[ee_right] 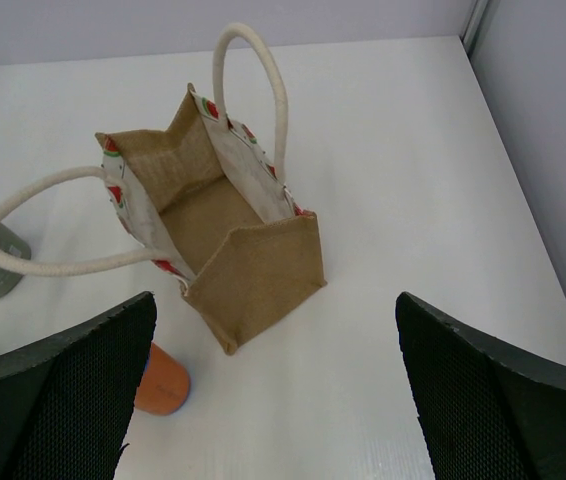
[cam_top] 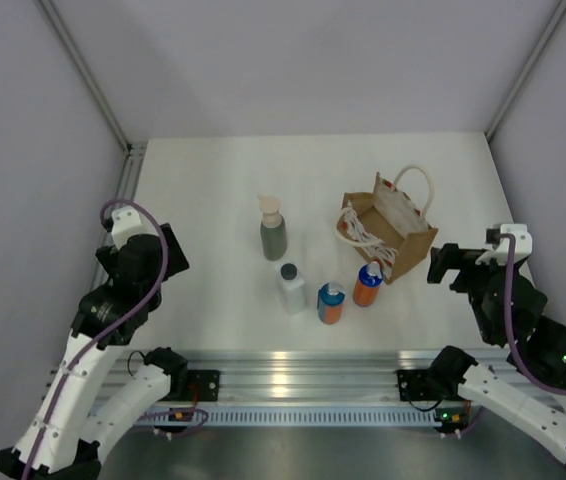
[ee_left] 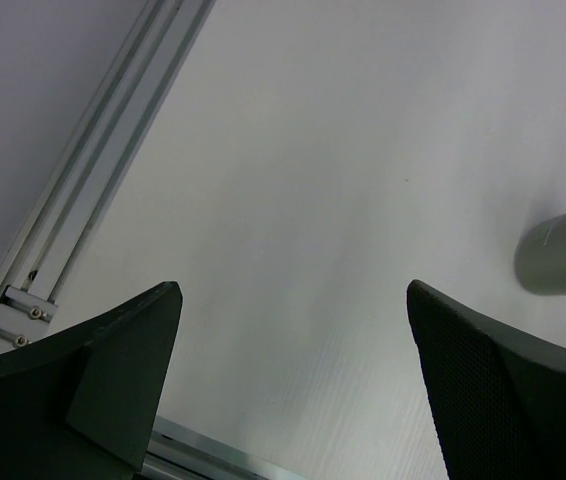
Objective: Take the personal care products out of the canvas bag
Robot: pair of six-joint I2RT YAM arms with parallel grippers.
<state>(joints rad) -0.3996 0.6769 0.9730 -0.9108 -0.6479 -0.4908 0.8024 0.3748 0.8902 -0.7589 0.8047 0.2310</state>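
Black fingers spread wide mark our left claw (ee_left: 292, 287). It grips nothing and hangs over the white table (ee_left: 343, 150). Ahead of it and off to its right stands the grey-green bottle (cam_top: 273, 235) with its cream pump, well apart from the fingers. Only the bottle's side shows, at the edge of the left wrist view.

Further to that claw's right we see the white bottle (cam_top: 291, 289) with a dark cap. Near it is the first orange bottle (cam_top: 331, 303). The second orange bottle (cam_top: 368, 284) is just beside the near corner of the canvas bag (cam_top: 395, 228). Both have blue caps, and all four bottles stand upright on the table, outside the bag.

The bag sits straight ahead of our right claw (ee_right: 275, 297) with its mouth open and its brown woven floor showing. One of its rope handles (ee_right: 263, 90) arches upright and the other droops outward. This claw is spread wide too, with nothing in it. In its wrist view, the second orange bottle stands just past its left-hand finger.
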